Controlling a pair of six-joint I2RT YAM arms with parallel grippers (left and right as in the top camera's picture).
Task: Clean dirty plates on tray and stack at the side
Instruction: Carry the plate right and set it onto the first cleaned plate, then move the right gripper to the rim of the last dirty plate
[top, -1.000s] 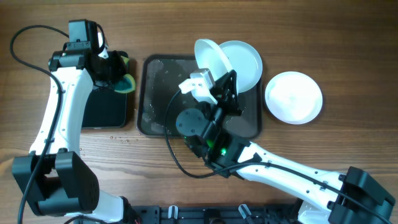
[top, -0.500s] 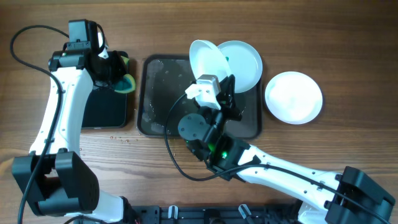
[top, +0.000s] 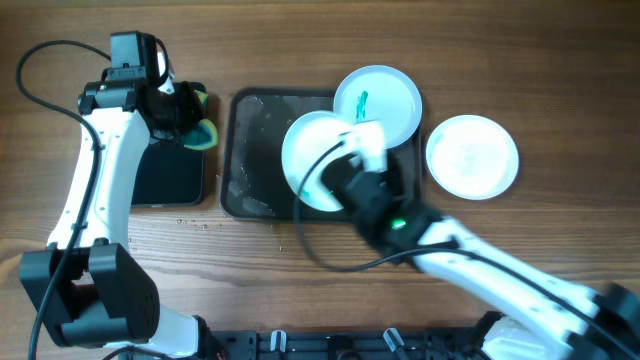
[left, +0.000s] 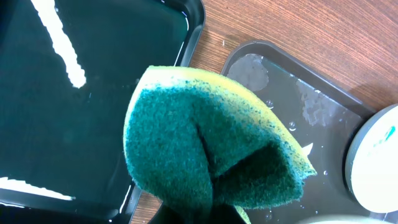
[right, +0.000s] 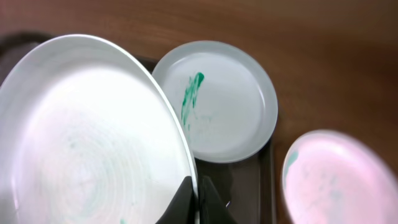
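My right gripper (top: 352, 160) (right: 196, 194) is shut on the rim of a white plate (top: 312, 162) (right: 87, 143) with faint teal smears, held above the middle of the dark grey tray (top: 255, 150) (right: 249, 186). A second plate (top: 378, 100) (right: 217, 102) with a teal streak lies at the tray's far right corner. A third plate (top: 472, 155) (right: 336, 180) lies on the table right of the tray. My left gripper (top: 190, 118) (left: 199, 214) is shut on a green and yellow sponge (top: 204, 133) (left: 205, 155), held over the edge of the black tub.
The black tub (top: 165, 175) (left: 81, 93) stands left of the tray and holds dark water. The tray's wet surface (left: 298, 106) shows in the left wrist view, with a plate's rim (left: 373, 155) at the right edge. The wooden table surrounds everything.
My right gripper has swung the held plate down and to the left, from tilted near the tray's back to flatter over its middle, uncovering the streaked plate. The left arm has not moved.
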